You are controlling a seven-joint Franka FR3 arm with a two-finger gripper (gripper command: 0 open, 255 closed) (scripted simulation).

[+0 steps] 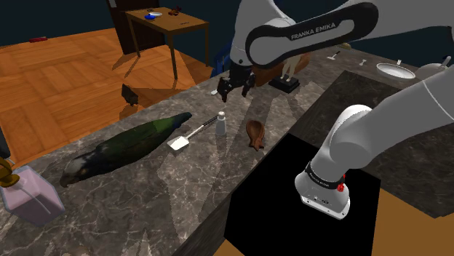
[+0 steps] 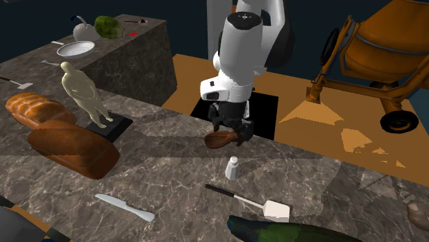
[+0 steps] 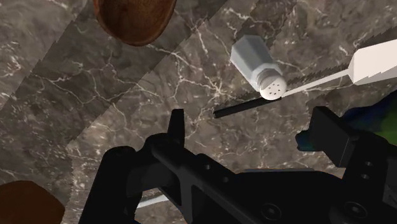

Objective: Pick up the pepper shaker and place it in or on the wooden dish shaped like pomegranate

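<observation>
The jaws stand wide open and hold nothing, poised above the dark marble surface. The pepper shaker, white with a perforated cap, stands upright on the surface, clear of both fingers and just beside the black handle of a white-bladed spatula. The brown wooden dish rests on the same surface near the shaker, in the shoulder view to its right.
</observation>
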